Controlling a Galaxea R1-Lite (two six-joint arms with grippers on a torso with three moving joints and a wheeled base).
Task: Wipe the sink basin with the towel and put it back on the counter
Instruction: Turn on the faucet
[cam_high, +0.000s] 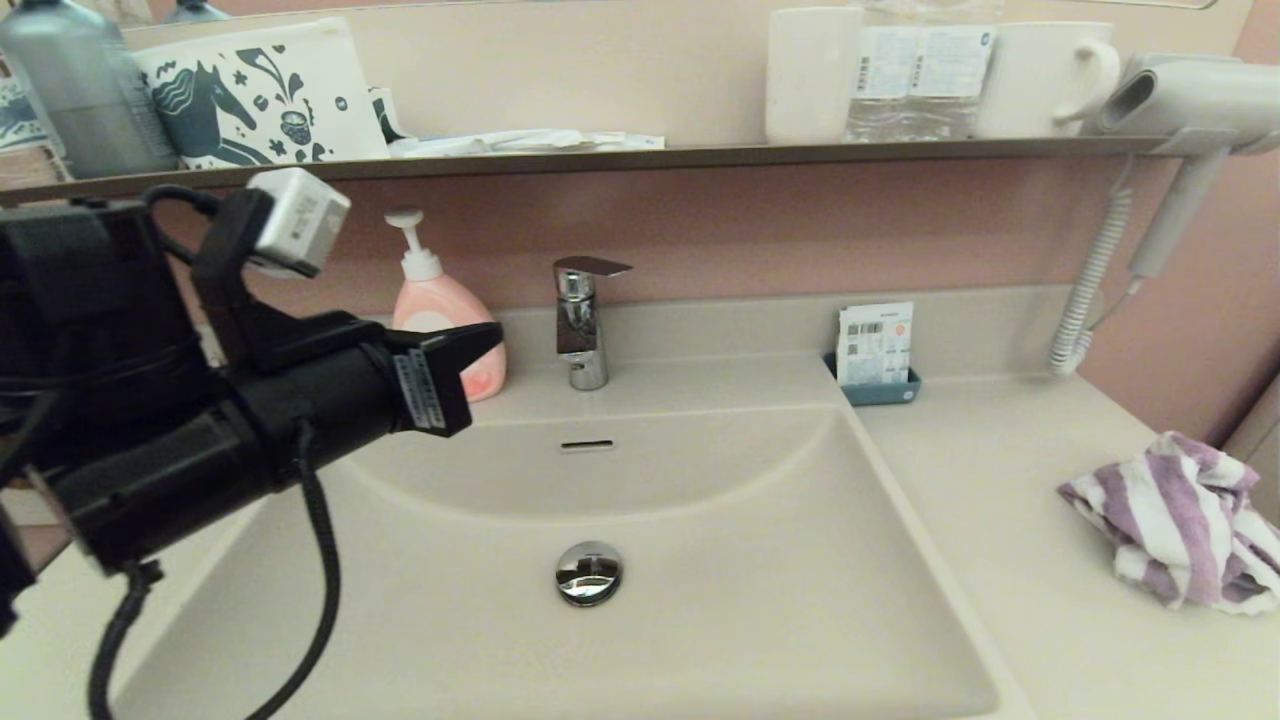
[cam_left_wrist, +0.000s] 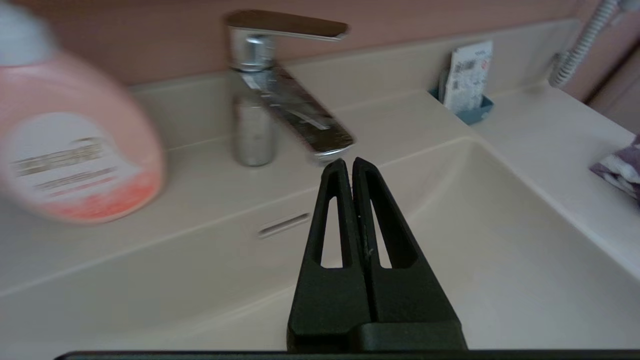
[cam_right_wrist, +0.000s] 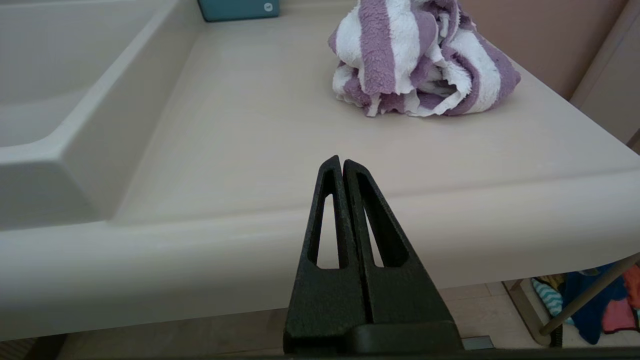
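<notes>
A purple-and-white striped towel (cam_high: 1180, 520) (cam_right_wrist: 420, 62) lies bunched on the cream counter (cam_high: 1000, 480) at the far right, near its edge. The cream sink basin (cam_high: 700, 600) with its chrome drain plug (cam_high: 589, 572) and overflow slot (cam_high: 587, 444) holds nothing. My left gripper (cam_high: 490, 340) (cam_left_wrist: 348, 162) hovers shut and empty above the basin's back left rim, pointing toward the tap. My right gripper (cam_right_wrist: 341, 162) is shut and empty, held in front of the counter's front edge, short of the towel; the head view does not show it.
A chrome tap (cam_high: 580, 320) stands behind the basin, a pink soap pump bottle (cam_high: 440, 300) to its left, a blue holder with a card (cam_high: 878, 350) to its right. A dark shelf (cam_high: 640, 155) above carries cups and bottles. A hair dryer (cam_high: 1190, 110) with coiled cord hangs at right.
</notes>
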